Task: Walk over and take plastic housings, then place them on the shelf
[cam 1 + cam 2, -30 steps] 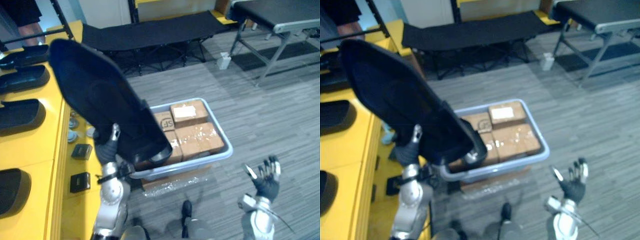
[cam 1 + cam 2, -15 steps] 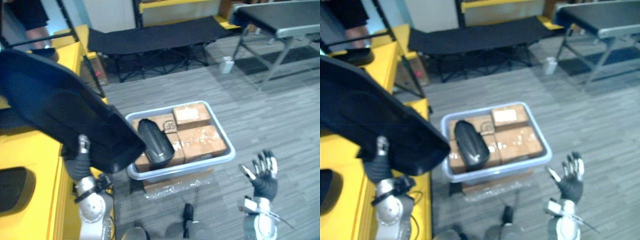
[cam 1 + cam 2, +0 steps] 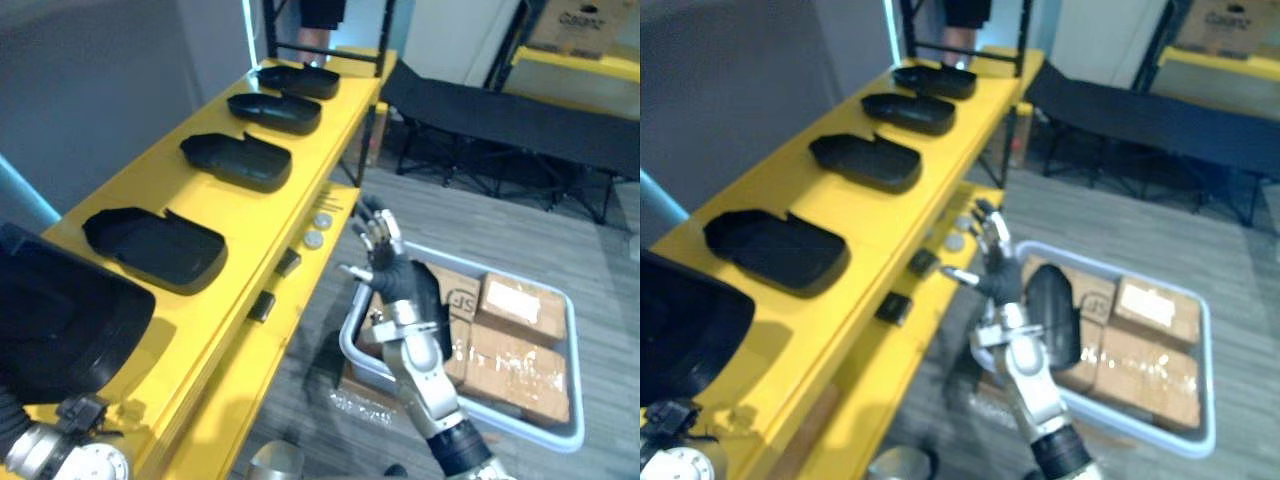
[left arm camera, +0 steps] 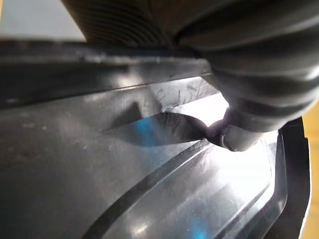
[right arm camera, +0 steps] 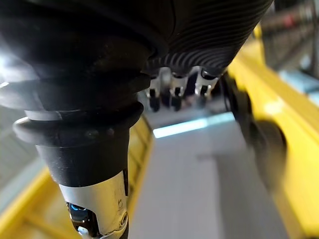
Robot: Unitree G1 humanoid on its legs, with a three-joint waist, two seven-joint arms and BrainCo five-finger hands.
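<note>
My left hand [image 4: 259, 74] is shut on a large black plastic housing [image 3: 60, 320], its thumb pressed onto the inner face [image 4: 124, 189]. The housing hangs over the near end of the yellow shelf [image 3: 250, 225]. Several matching black housings lie in a row along the shelf top, the nearest [image 3: 155, 245] just beyond the held one and others [image 3: 235, 160] further back. My right hand [image 3: 395, 275] is raised, open and holding nothing, beside the shelf edge and above a bin. One more black housing [image 3: 1052, 315] lies in that bin.
A pale blue bin [image 3: 520, 425] of cardboard boxes [image 3: 515, 355] stands on the floor right of the shelf. Small black blocks [image 3: 262, 305] and round discs [image 3: 315, 238] lie on the lower yellow ledge. A black cot [image 3: 500, 110] stands behind. A person's legs [image 3: 315, 30] show at the shelf's far end.
The camera has swung left to face along the shelf. My right hand has risen from low down to the middle of the view. The held housing now sits low at the left.
</note>
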